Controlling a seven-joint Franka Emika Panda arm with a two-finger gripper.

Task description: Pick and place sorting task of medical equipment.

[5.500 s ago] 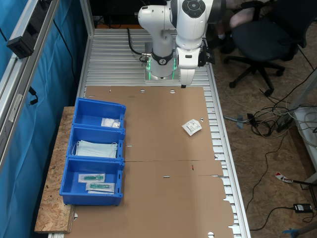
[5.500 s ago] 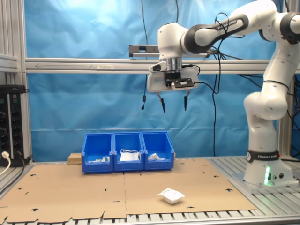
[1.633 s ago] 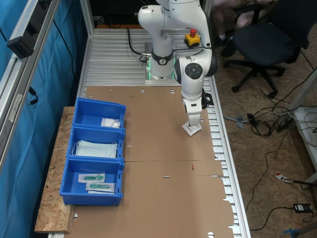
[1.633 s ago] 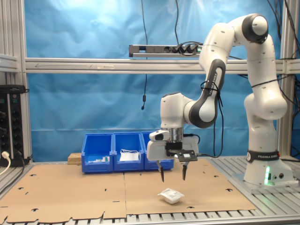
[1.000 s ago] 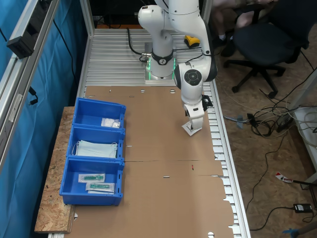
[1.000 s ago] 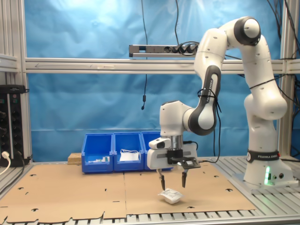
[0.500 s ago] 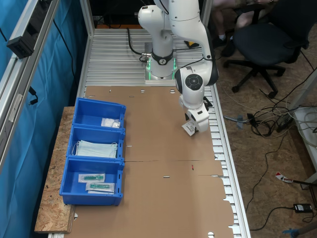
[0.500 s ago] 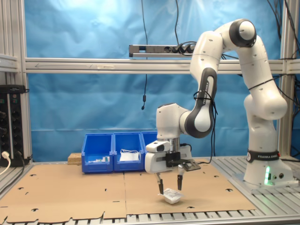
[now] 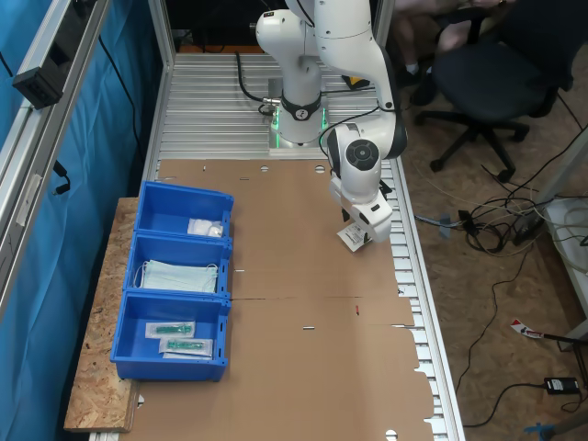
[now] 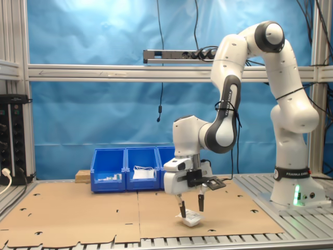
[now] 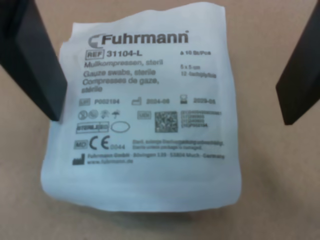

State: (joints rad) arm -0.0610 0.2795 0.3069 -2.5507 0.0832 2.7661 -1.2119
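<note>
My claw point(image 10: 191, 206) has come down low and is open wide, one finger on each side of the white sachet point(image 11: 142, 107). A moment ago it hung higher, so I think squeezing comes next. The sachet lies flat on the brown cardboard point(image 9: 303, 367) covering the bench, near the first exterior view's right edge. It looks soft, crinkly and almost square. The blue bins point(image 9: 147, 344) sit far off at the first exterior view's left.
</note>
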